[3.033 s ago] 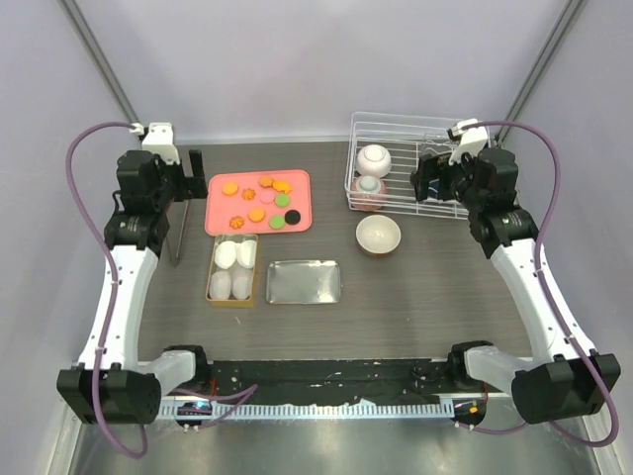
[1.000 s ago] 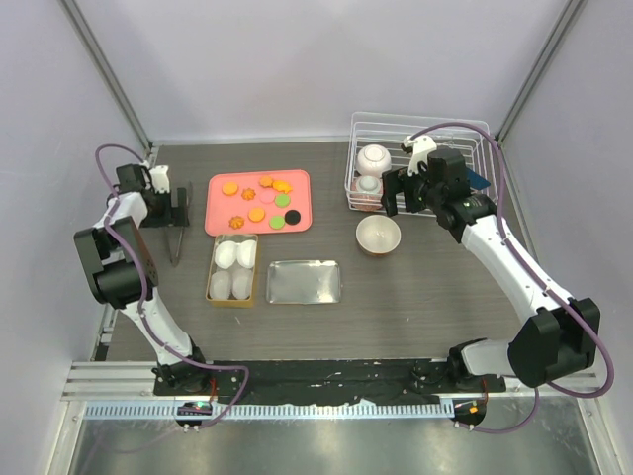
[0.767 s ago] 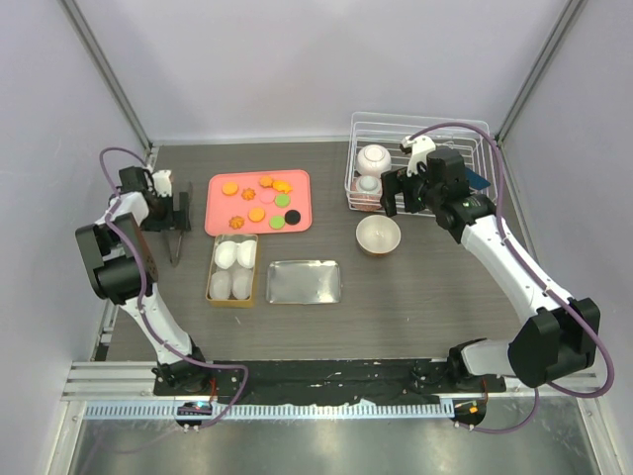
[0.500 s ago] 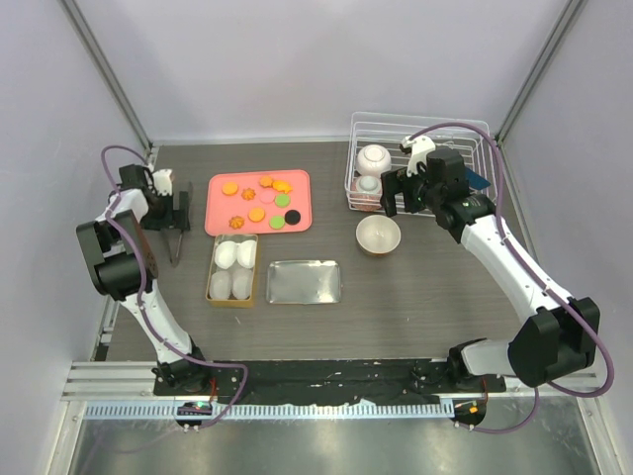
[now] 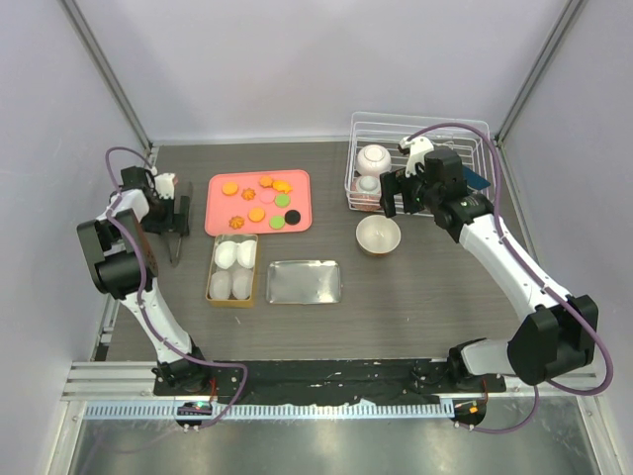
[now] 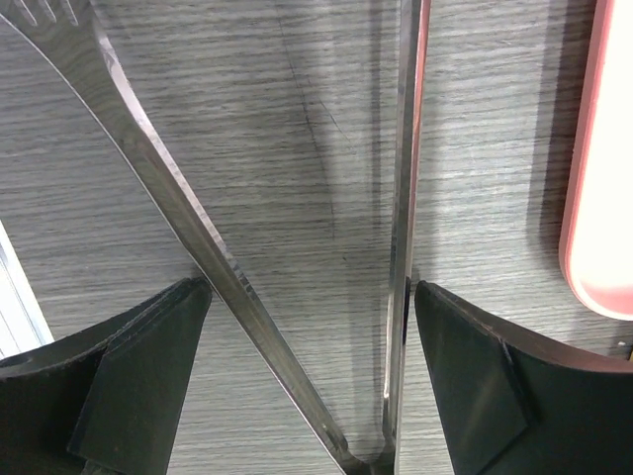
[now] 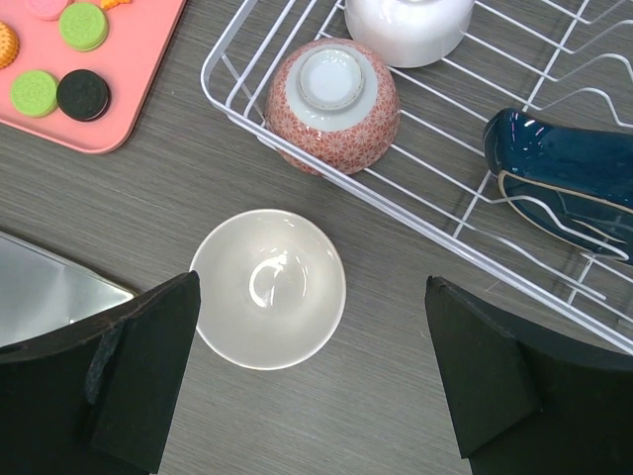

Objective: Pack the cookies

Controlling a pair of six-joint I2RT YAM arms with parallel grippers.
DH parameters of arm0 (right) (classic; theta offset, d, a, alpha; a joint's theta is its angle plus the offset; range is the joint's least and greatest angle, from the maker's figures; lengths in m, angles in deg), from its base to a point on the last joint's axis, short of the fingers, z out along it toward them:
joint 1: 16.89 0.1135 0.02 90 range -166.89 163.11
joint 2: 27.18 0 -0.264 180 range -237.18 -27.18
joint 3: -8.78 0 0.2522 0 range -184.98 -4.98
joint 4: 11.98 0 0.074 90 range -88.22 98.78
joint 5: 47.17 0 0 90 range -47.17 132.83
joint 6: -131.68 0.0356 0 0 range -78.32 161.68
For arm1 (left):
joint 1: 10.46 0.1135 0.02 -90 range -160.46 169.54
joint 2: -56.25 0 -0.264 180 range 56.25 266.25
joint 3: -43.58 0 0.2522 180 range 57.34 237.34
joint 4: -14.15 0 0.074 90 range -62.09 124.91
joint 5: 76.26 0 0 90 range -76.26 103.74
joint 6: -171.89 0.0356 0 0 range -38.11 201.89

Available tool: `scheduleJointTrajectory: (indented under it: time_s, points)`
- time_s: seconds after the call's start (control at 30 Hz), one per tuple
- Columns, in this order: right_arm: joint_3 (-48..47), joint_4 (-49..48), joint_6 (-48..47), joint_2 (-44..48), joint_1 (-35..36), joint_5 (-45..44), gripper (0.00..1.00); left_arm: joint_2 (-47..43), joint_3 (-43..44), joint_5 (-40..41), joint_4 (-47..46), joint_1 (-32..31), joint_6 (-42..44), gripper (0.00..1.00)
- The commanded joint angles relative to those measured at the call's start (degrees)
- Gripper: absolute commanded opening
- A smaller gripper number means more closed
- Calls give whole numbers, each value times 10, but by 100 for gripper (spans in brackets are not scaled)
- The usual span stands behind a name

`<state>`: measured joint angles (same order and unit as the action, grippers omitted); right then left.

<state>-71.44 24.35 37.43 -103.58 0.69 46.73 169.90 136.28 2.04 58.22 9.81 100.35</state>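
Your left tool [image 6: 307, 322] has dropped to the surface and now straddles the tongs [image 6: 168, 188], fingers spread, not gripping. Your right tool [image 7: 312, 317] hangs spread over the white bowl [image 7: 267, 287]. The cookies [image 5: 257, 214] sit unpacked on the pink tray [image 5: 216, 206].

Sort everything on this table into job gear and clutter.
For the job: cookies, pink tray, tongs, cups, probably the steel tray.
Lying about: rack, patterned bowl, blue dish, loose white bowl.
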Motion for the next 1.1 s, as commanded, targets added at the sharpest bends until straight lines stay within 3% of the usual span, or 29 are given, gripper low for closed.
scheduleJointTrajectory:
  time_s: [0.0,0.47,0.73,1.07]
  points:
    - [-26,-5,-5,1,4,-7,100,6,2,5,-2,2,11,91]
    - [-26,-6,-8,-3,5,-8,100,8,3,-19,10,3,11,83]
    - [-26,-6,-10,-3,6,-10,100,10,-3,-33,12,2,8,72]
    - [-27,-6,-10,-7,7,-11,100,-24,-36,-53,-12,2,-16,51]
